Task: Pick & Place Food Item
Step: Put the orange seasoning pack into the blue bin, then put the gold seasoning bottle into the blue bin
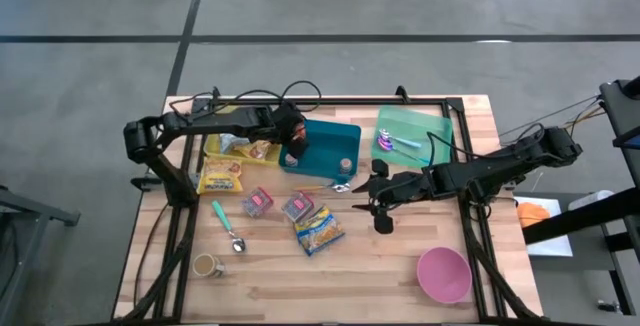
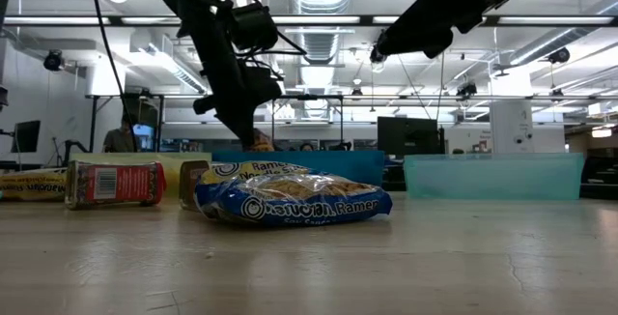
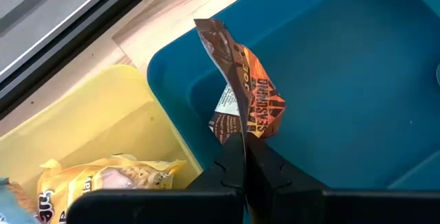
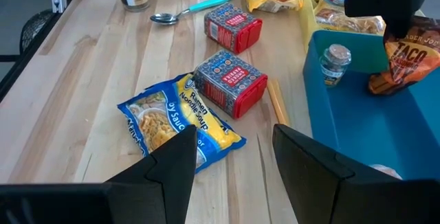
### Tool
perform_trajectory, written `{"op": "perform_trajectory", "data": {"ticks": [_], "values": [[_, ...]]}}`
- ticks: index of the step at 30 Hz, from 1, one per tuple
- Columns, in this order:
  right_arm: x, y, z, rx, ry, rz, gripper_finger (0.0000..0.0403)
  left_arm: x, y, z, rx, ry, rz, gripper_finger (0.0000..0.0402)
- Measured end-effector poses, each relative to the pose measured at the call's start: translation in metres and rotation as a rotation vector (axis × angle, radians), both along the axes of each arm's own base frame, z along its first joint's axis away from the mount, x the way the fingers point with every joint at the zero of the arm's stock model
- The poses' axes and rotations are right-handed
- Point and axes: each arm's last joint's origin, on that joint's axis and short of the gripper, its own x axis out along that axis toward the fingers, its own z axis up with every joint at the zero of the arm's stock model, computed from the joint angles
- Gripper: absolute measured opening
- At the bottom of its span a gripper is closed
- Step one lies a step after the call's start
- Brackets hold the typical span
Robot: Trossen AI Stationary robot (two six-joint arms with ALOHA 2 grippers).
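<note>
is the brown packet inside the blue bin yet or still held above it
Held, not released: the left gripper is shut on the brown packet, which hangs over the blue bin; whether it touches the floor, cannot tell.

Orange-brown taco seasoning packet (image 3: 244,97), crumpled, upright, in left pincer (image 3: 244,157) over blue bin (image 3: 357,80).
</note>
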Motion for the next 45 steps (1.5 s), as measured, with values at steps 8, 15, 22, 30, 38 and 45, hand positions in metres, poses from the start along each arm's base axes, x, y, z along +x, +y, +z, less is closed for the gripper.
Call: {"op": "perform_trajectory", "data": {"ticks": [8, 15, 22, 30, 38, 45], "values": [[-0.001, 0.0, -0.001, -0.003, 0.014, 0.0, 0.0189, 0.0, -0.004, -0.001, -0.007, 0.015, -0.011, 0.0], [-0.001, 0.0, -0.002, 0.0, 0.019, -0.003, 0.0189, 0.0, -0.004, -0.001, -0.007, 0.015, -0.012, 0.0002], [-0.001, 0.0, -0.002, 0.002, 0.019, -0.004, 0.0189, 0.0, -0.004, -0.001, -0.008, 0.015, -0.009, 0.0042], [-0.001, 0.0, -0.002, 0.003, 0.019, -0.003, 0.0189, 0.001, -0.004, 0.0, -0.007, 0.012, -0.009, 0.0092], [-0.001, 0.0, -0.002, 0.003, 0.021, -0.002, 0.0189, 0.007, -0.001, 0.016, 0.013, -0.007, -0.033, 0.0126], [-0.002, 0.0, -0.003, 0.002, 0.031, -0.001, 0.0189, -0.001, -0.004, 0.034, -0.048, 0.135, -0.036, 0.016]]}}
